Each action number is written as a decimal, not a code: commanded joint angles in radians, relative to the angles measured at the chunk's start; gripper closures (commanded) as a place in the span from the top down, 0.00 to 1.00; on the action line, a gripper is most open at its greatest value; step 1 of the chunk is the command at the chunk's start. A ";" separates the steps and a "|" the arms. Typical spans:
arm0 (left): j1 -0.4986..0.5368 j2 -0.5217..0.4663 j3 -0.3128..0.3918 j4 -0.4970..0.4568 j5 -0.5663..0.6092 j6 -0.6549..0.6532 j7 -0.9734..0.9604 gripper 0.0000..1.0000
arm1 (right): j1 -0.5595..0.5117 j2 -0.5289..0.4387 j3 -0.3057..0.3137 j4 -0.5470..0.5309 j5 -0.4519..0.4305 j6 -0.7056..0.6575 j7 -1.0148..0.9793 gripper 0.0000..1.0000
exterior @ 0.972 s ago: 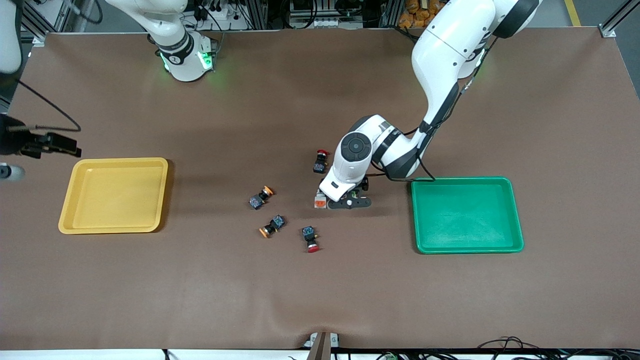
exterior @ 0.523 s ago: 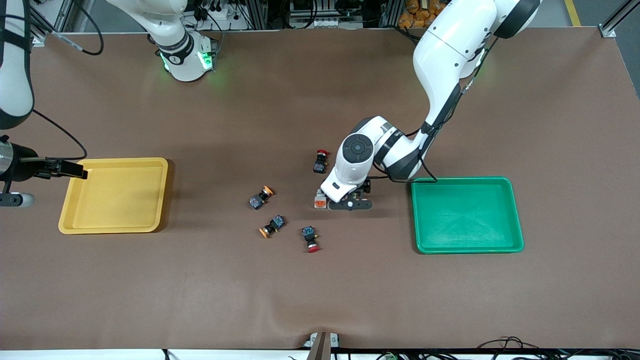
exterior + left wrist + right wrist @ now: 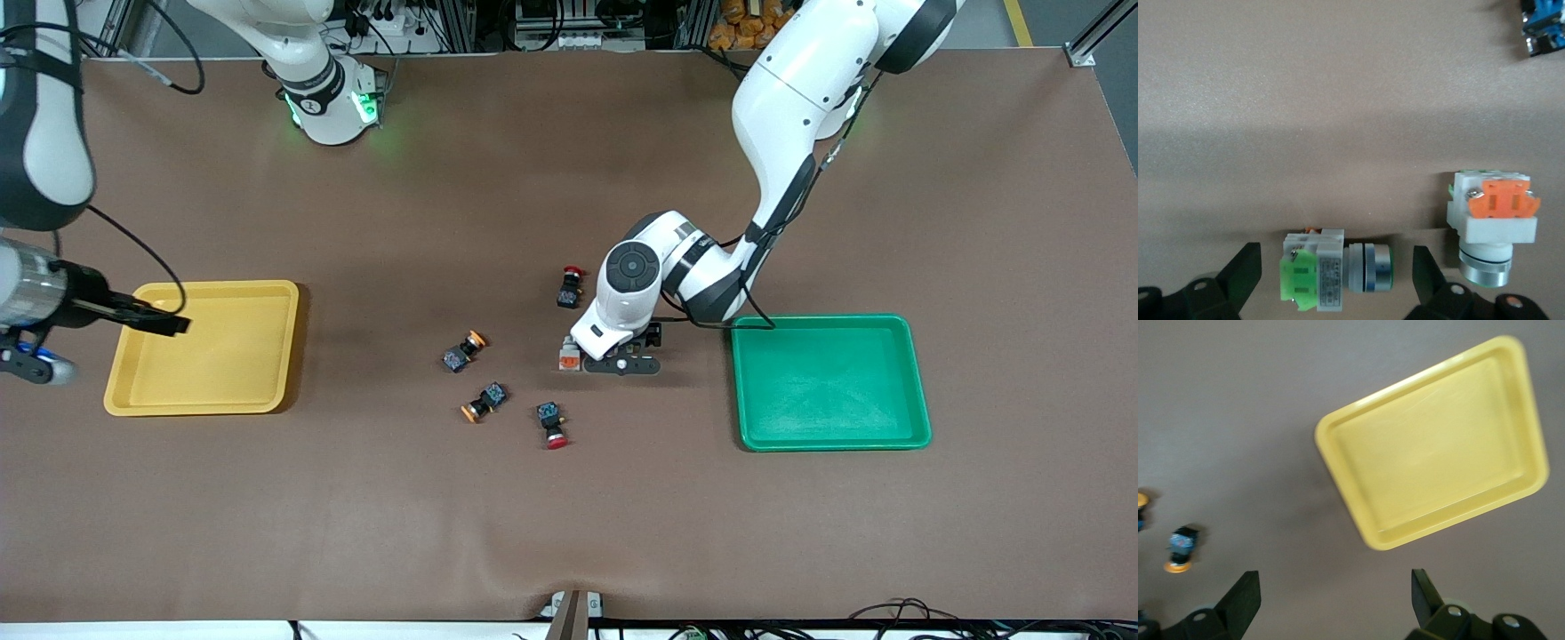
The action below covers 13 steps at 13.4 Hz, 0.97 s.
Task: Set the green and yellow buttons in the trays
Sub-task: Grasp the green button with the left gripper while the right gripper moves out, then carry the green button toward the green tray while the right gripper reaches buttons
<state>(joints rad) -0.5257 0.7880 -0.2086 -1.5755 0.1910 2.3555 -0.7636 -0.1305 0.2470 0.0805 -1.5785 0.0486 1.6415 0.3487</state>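
My left gripper (image 3: 622, 363) is low at the table's middle, beside the green tray (image 3: 831, 440). It is open. In the left wrist view its fingers (image 3: 1238, 280) stand either side of the pale green grey-bodied switch (image 3: 1331, 270), which lies on its side; there is a gap at each end. The orange-faced grey switch (image 3: 1495, 223) (image 3: 570, 356) lies just beside it. Two black switches with orange-yellow caps (image 3: 464, 349) (image 3: 484, 402) lie toward the yellow tray (image 3: 204, 404). My right gripper (image 3: 31, 360) is open and empty (image 3: 1335, 607), up over the table edge beside the yellow tray (image 3: 1438, 447).
Two black switches with red caps lie on the brown mat, one (image 3: 570, 287) farther from the front camera than the left gripper, one (image 3: 551, 424) nearer. One black switch's blue base (image 3: 1541, 30) shows in the left wrist view. Both trays hold nothing.
The right arm has swung in from the table's edge toward the yellow tray. The left gripper has barely shifted and stays open around the green switch.
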 commanded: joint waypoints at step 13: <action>-0.008 0.007 0.002 0.006 0.025 -0.004 0.004 0.00 | 0.281 0.209 -0.005 0.000 0.022 0.164 0.888 1.00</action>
<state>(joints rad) -0.5309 0.7930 -0.2082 -1.5891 0.1918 2.3558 -0.7628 0.1395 0.4414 0.0824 -1.5886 0.0757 1.8005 1.1991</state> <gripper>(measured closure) 0.339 0.000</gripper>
